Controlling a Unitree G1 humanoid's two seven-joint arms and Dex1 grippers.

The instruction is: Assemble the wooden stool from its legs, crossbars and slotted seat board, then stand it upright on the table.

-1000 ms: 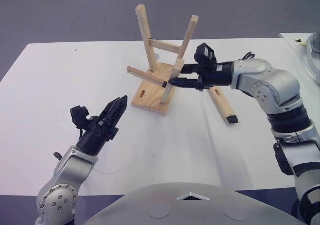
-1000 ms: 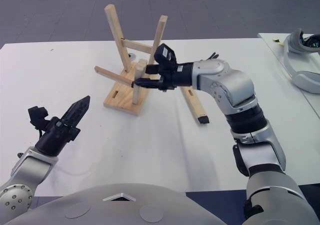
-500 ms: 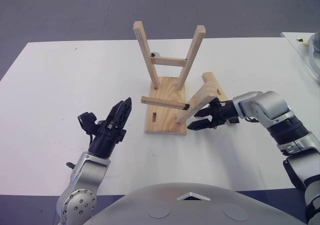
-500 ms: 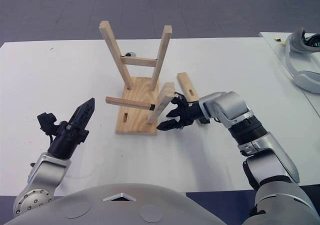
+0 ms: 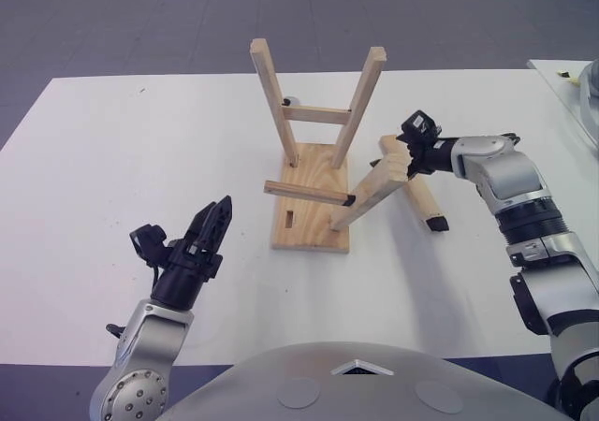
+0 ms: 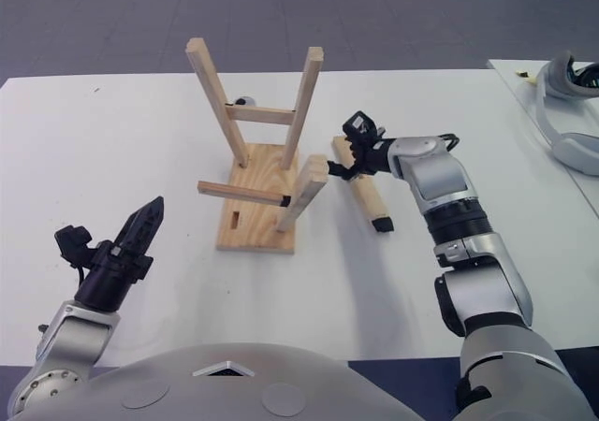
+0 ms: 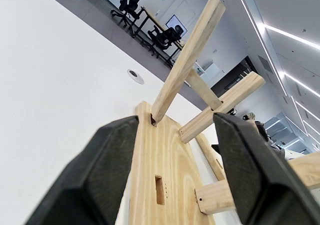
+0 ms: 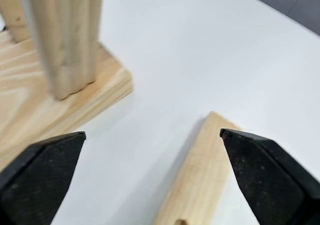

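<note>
Seen from the head, your seat board [image 5: 318, 226] lies flat in the middle of the counter [image 5: 112, 159], well in from every edge, so legs can go into it from above. The far pair of legs [image 5: 270, 98] stands upright at its far end, tied by a crossbar [image 5: 316, 114]. The third leg [image 5: 372, 185] rises from the near right corner but tilts right, and I'd judge it not fully seated. Its second crossbar [image 5: 304, 192] juts left over the board with nothing on its free end, which looks meant for the last leg. That loose leg [image 5: 423, 203] lies on the counter just right of the board, running near to far. Your right gripper [image 6: 346, 159] hovers over its far end, close beside the tilted leg's top, so you have little room there and a sideways swing could knock that leg over. Your left gripper [image 5: 215, 213] hangs near and left of the board, well apart from it, with a broad stretch of counter between. In the left wrist view its fingers [image 7: 95, 180] are only half open, holding nothing, and frame the board's near end and an unfilled slot [image 7: 160, 190]. In the right wrist view the fingers [image 8: 42, 177] stand wide. The loose leg's end lies between them on the counter, untouched, with the board's corner just beside.
</note>
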